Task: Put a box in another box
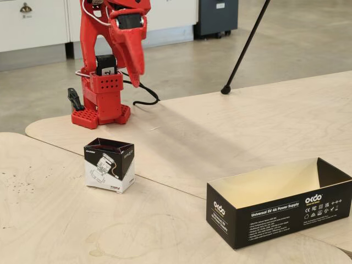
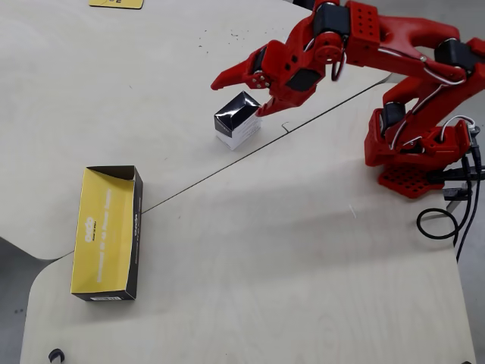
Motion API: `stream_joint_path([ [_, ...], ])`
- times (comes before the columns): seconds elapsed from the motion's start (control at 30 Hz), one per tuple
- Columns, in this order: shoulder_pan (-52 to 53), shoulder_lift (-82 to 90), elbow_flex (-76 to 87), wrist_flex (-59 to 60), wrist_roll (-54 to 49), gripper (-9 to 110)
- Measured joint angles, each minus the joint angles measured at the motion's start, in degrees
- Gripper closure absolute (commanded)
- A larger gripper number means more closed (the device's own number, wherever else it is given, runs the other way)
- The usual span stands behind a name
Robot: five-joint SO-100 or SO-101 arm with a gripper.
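The small white-and-black cube box [image 1: 109, 168] stands upright with its top open on the plywood table; in the overhead view [image 2: 237, 121] it lies mid-table. The red arm's gripper [image 2: 236, 98] hangs above this box, open and empty, its jaws spread on either side of the box's far edge. In the fixed view the gripper [image 1: 136, 77] points down, well above the table and behind the box. The long black OKdo box [image 1: 280, 203] lies open and empty at the front right; in the overhead view [image 2: 106, 235] it sits at the left, its inside looking yellow.
The arm's red base [image 2: 413, 163] stands at the right in the overhead view, with black cables [image 2: 439, 224] beside it. A black tripod leg [image 1: 245, 49] slants down to the table's far edge. A seam [image 2: 227, 163] runs between two tabletops.
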Motion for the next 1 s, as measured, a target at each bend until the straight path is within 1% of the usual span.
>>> stream_joint_path([
  [0.07, 1.0, -2.0, 0.0, 0.0, 2.4, 61],
  [0.23, 5.3, -5.6, 1.1, -0.1, 4.5, 61],
  [0.47, 9.7, -12.0, 4.4, -4.0, 8.7, 60],
  [0.77, 10.4, -15.3, 8.0, -11.0, 10.1, 59],
  [1.0, 9.2, -21.2, 8.7, -16.9, 10.1, 60],
])
